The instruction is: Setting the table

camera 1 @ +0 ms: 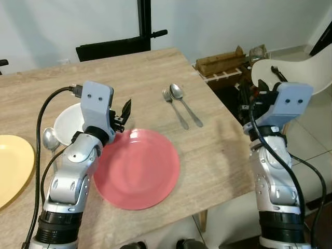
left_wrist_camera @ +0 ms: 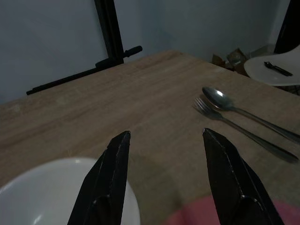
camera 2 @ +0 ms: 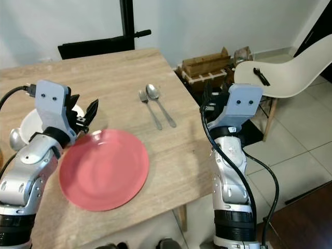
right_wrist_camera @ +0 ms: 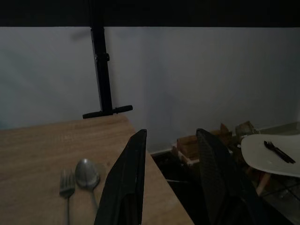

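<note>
Head views bright, sharp; wrist views dim, perhaps underexposed, soft shadows

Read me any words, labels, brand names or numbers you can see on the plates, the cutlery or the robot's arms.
None: no readable text anywhere. The red plate, yellow plate, white bowl, fork and spoon are all unmarked, and the arm housings carry no lettering.
</note>
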`<state>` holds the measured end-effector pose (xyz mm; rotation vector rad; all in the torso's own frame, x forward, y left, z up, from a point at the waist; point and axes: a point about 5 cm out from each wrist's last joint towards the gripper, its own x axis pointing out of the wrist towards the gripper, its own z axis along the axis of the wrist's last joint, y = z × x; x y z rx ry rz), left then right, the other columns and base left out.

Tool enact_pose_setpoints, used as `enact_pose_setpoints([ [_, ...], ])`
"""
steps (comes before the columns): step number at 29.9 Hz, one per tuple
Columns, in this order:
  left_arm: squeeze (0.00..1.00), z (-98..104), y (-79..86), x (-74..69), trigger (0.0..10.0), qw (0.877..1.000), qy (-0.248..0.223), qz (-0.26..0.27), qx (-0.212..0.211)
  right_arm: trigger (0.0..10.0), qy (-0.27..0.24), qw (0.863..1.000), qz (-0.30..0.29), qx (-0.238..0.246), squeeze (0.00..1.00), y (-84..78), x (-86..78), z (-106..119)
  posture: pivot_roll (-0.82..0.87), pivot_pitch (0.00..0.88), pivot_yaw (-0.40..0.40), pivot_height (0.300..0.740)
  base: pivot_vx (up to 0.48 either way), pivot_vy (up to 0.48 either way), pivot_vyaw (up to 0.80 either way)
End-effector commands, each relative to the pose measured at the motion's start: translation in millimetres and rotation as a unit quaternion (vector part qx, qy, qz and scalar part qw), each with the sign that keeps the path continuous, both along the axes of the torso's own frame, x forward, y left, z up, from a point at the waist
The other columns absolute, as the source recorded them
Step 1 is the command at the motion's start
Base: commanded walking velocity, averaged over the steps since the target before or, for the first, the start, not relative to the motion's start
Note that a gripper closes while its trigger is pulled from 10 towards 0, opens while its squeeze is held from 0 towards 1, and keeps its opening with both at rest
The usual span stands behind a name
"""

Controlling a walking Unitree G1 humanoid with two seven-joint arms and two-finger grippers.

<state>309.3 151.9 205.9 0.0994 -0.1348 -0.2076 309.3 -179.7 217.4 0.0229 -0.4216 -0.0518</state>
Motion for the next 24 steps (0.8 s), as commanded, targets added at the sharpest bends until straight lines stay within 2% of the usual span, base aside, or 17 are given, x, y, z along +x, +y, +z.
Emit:
enact_pose_setpoints([
  [1, 0.00, -1.5, 0.5, 0.3, 10.0, 1.000, 0.003, -0.002, -0.002, 10.0, 0.009, 1.000, -0.008, 0.004, 0.00, -3.8, -2.7, -3.7, -0.08, 0.006, 0.049, 0.740, -0.398, 0.000, 0.00],
  [24, 0.00, -2.8, -0.1, 1.2, 10.0, 1.000, 0.005, -0.001, -0.007, 10.0, 0.017, 1.000, -0.012, -0.001, 0.00, -7.4, -4.0, -4.8, -0.09, 0.014, 0.040, 0.740, -0.404, 0.000, 0.00],
])
